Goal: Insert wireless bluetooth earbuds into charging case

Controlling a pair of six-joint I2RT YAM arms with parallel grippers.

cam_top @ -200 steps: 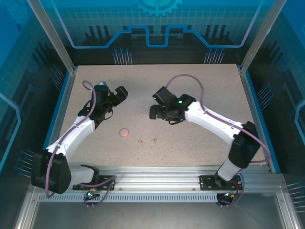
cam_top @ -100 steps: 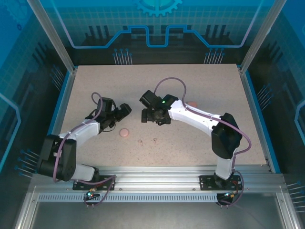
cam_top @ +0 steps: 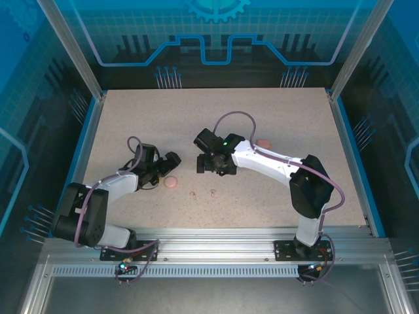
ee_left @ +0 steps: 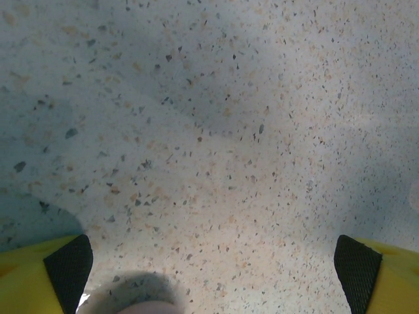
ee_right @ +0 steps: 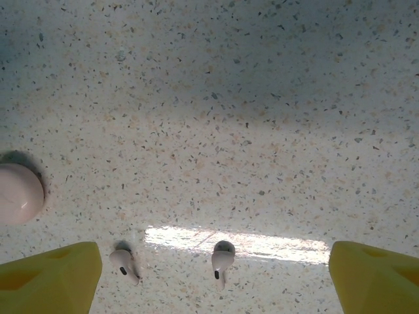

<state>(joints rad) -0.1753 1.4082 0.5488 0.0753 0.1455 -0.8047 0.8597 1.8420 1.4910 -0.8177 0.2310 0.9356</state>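
Observation:
A round pink charging case point(cam_top: 171, 182) lies on the speckled table, and two pale stemmed earbuds rest to its right, one point(cam_top: 194, 194) beside the other point(cam_top: 213, 192). My left gripper point(cam_top: 170, 163) hovers open just behind the case, whose top edge point(ee_left: 134, 307) peeks in at the bottom of the left wrist view between the black pads point(ee_left: 69, 268). My right gripper point(cam_top: 209, 166) is open behind the earbuds. In the right wrist view the earbuds point(ee_right: 124, 263) point(ee_right: 221, 258) lie between its yellow fingers point(ee_right: 49, 278), with the case point(ee_right: 16, 193) at the left edge.
A second pink case point(cam_top: 263, 143) lies farther back, behind the right forearm. Blue rails point(cam_top: 84, 140) border the table's sides, and the aluminium rail point(cam_top: 216, 243) with the arm bases runs along the near edge.
Both grippers have swung inward and toward the near edge, then lowered. The left one has come close to the pink case, the right one has stopped behind the earbuds. Both jaws stayed open.

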